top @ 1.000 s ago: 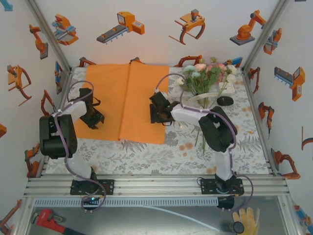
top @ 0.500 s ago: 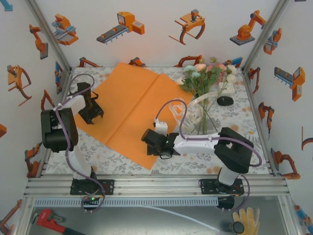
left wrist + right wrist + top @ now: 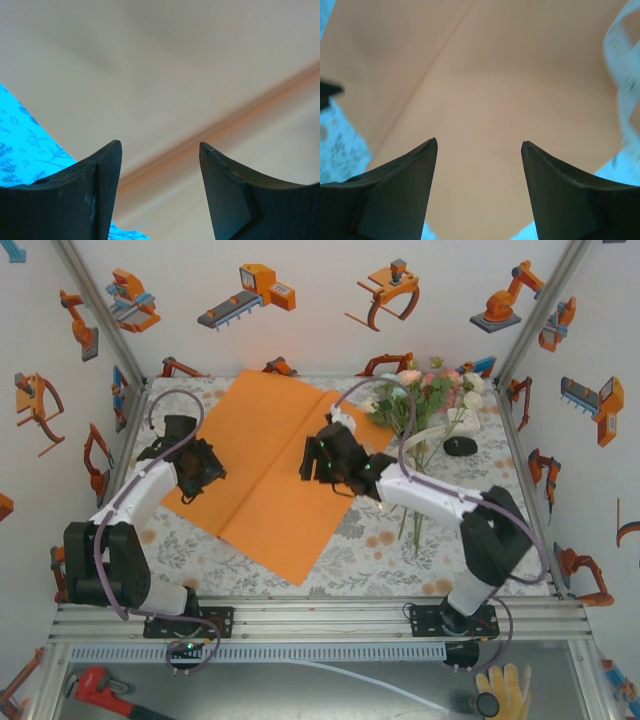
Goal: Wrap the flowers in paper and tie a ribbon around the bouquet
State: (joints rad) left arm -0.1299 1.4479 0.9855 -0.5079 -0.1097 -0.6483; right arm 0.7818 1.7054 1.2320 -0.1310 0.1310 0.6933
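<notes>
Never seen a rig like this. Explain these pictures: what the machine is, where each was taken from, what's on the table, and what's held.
Two white-and-black robot arms are bolted at the table's near edge. The wide picture looks down from above and behind them. The two close pictures come from a camera on each wrist, with that arm's dark fingers at the bottom.

On the grey floral tablecloth lies a large flat orange paper sheet, creased down its middle. To its right are pink, cream and pale-blue flowers with green stems and a sheer cream ribbon.

The left claw and right claw both hover over the paper, open and holding nothing.
</notes>
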